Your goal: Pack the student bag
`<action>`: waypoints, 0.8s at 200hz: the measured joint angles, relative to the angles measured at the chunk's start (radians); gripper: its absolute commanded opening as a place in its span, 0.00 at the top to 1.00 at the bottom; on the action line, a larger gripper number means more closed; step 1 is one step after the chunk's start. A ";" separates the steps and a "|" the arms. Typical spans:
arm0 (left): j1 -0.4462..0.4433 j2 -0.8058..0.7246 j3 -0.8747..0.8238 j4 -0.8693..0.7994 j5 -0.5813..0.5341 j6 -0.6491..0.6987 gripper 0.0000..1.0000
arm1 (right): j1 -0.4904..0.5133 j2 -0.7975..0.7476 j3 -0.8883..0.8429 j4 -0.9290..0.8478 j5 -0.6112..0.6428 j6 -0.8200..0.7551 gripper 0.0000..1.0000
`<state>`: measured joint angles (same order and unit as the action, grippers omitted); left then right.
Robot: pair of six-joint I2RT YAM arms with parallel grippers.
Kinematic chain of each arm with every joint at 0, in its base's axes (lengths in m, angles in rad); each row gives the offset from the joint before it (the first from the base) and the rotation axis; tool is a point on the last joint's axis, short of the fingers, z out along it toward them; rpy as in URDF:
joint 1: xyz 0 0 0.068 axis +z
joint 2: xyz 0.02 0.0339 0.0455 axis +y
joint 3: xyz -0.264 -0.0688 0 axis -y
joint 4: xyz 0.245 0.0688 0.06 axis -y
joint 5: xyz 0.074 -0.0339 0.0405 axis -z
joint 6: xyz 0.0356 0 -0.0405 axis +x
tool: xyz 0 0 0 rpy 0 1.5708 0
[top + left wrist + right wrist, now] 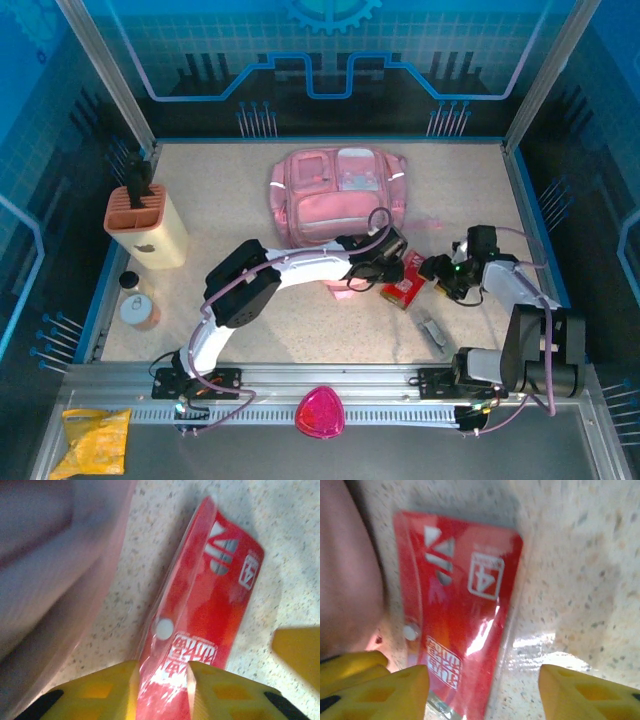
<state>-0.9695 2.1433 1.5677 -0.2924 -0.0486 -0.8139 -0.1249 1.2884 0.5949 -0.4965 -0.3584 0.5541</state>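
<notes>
Closest in the left wrist view, the left end effector [162,670] is closing on the near end of a red plastic packet [210,600], with the glossy film between its yellow fingers. The packet seems raised along one long side rather than lying flat. The right end effector [482,672] sits just beside it, jaws spread wide and holding nothing. The packet's near corner lies partly inside that gap, on the speckled surface [580,580].

From above, both end effectors meet at the packet, just in front of the student bag [335,195]. The bag lies toward the back middle of the surface, and I cannot tell whether any of its pockets is unzipped.

The step in hand looks like picking up the packet so it can go into the bag. The next move probably calls for lifting it clear without the slick film slipping, then carrying it back to the bag. The free right arm would likely have to hold an opening apart.
</notes>
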 measured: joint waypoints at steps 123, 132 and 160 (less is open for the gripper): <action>0.006 0.076 0.031 -0.016 -0.026 0.000 0.98 | 0.087 0.058 -0.032 0.060 -0.032 0.048 0.50; 0.006 0.076 0.031 -0.016 -0.025 0.000 0.99 | 0.087 0.058 -0.032 0.063 -0.041 0.050 0.51; 0.008 0.076 0.031 -0.016 -0.026 0.000 1.00 | 0.097 0.058 -0.035 0.116 -0.107 0.074 0.55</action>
<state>-0.9619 2.2189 1.5982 -0.3088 -0.0746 -0.8143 -0.0277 1.3464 0.5594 -0.3805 -0.4656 0.6285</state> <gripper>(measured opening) 0.050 0.465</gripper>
